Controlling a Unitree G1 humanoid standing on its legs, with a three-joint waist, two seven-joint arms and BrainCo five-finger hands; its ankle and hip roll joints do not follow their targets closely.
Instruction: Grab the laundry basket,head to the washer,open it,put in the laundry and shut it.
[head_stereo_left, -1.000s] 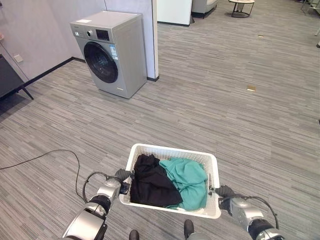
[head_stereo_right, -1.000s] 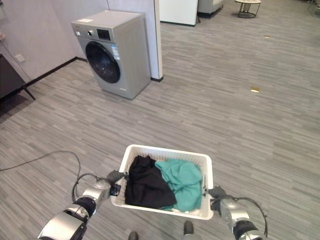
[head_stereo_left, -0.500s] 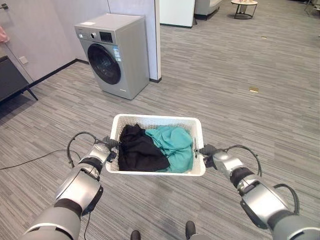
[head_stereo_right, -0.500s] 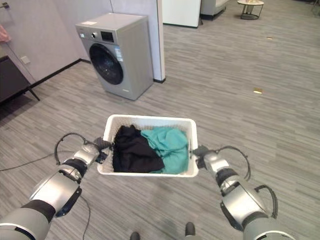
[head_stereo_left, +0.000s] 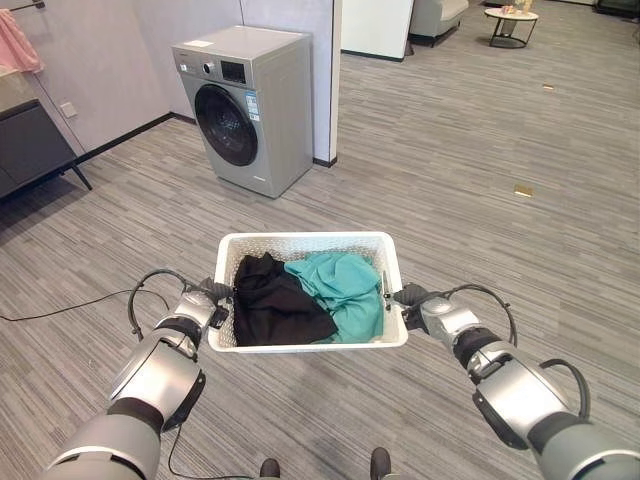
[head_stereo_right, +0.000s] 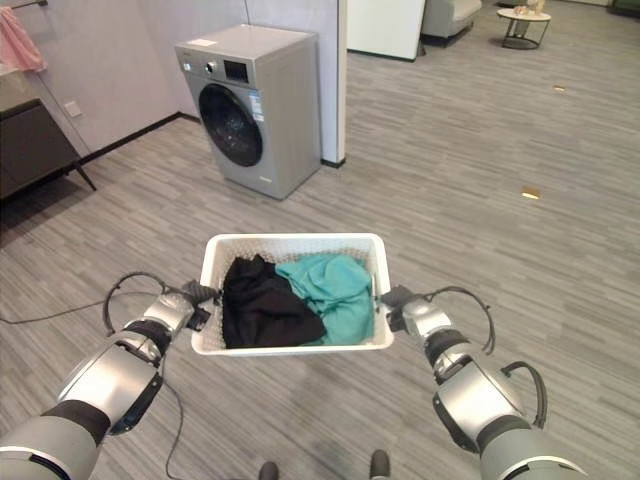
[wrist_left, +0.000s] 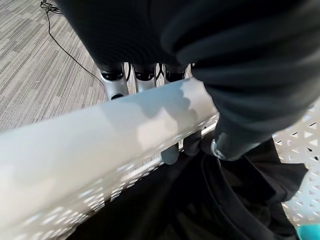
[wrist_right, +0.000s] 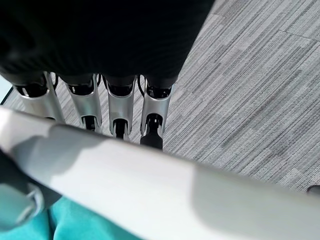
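Head views, lower centre of frame: I saw the white perforated plastic laundry basket (head_stereo_left: 312, 340) held off the grey striped carpet floor (head_stereo_left: 470, 190) between the two arms. The left hand (head_stereo_left: 205, 303) met the basket's left short rim and the right hand (head_stereo_left: 422, 306) met its right short rim. In the left wrist view, the silver fingers (wrist_left: 113, 82) ran under the white rim and curled round it, with the dark tips and the thumb showing on the inner side against the mesh wall, so I read that hand as grasping the rim. In the right wrist view, the fingers (wrist_right: 116, 111) likewise passed behind the rim bar and the thumb lay on the inner side above the teal cloth, so I read that hand as clenched on the rim too.

Inside the basket, a crumpled black garment (head_stereo_left: 272, 303) filled the left half and a crumpled teal garment (head_stereo_left: 343, 288) filled the right half, the two touching at the middle.

Upper left of frame: the silver-grey front-loading washing machine (head_stereo_left: 250, 105) stood against a white wall post, well apart from the basket, with its round dark door (head_stereo_left: 228, 125) closed. A dark low cabinet (head_stereo_left: 35, 145) stood at the far left edge. A small round side table (head_stereo_left: 511, 22) stood at the upper right.
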